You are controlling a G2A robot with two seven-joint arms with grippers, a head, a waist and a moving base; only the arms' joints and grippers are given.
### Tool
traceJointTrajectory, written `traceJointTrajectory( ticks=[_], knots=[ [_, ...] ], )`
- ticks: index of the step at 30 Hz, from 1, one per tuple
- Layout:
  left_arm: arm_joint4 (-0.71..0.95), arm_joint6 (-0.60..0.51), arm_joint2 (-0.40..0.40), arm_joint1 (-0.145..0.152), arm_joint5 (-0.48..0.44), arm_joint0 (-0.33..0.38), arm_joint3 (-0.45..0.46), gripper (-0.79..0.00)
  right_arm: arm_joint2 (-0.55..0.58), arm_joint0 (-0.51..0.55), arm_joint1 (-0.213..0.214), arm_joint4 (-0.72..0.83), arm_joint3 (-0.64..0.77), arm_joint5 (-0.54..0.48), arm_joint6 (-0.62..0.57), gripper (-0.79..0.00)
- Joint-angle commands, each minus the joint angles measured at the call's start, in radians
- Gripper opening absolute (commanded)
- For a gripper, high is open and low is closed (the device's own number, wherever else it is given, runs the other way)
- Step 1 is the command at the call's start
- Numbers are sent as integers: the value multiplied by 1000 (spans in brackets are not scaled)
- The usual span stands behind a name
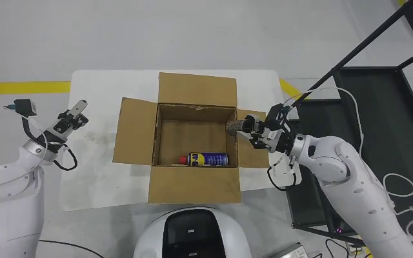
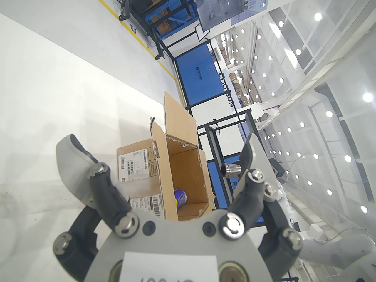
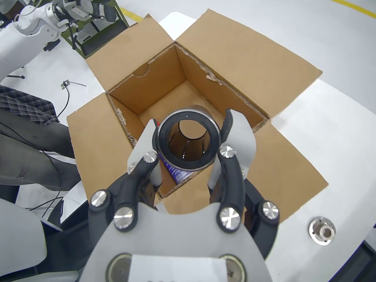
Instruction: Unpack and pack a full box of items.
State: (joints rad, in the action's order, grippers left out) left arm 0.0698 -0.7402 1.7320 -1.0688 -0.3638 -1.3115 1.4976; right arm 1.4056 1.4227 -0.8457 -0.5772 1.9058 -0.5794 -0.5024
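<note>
**A:** So the left claw [image 1: 79, 110] sits spread open and empty over the bench [image 1: 97, 174], left of the box [image 1: 193, 187]. Which arm's closer?

**B:** Right one. The spray can [image 1: 208, 158] lies lengthwise along the box's near wall. The right claw [image 3: 190, 124] is clamped on a steel sleeve [image 1: 235, 125] at the right rim, its axis probably pointing inward.

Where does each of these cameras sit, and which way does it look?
Top view: above the arms, looking down at the table and open box; left gripper and right gripper show.
Left wrist view: on the left arm, looking across the table at the box; its open gripper shows.
Right wrist view: on the right arm, looking down into the box; its gripper shows, shut on a metal sleeve.
Shared: all three show the box and spray can inside.
</note>
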Motion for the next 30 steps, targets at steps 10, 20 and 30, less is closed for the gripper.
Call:
traceJointTrajectory(
  ticks=[10, 20, 30],
  knots=[
    [0, 0, 0, 0, 0, 0, 0, 0, -537, -520, -136, -75, -318, 18, -42, -785],
    [0, 0, 0, 0, 0, 0, 0, 0, -805, -756, -277, -146, -568, 112, -72, -785],
    [0, 0, 0, 0, 0, 0, 0, 0, -904, -830, -352, -188, -690, 116, -174, -785]
  ],
)
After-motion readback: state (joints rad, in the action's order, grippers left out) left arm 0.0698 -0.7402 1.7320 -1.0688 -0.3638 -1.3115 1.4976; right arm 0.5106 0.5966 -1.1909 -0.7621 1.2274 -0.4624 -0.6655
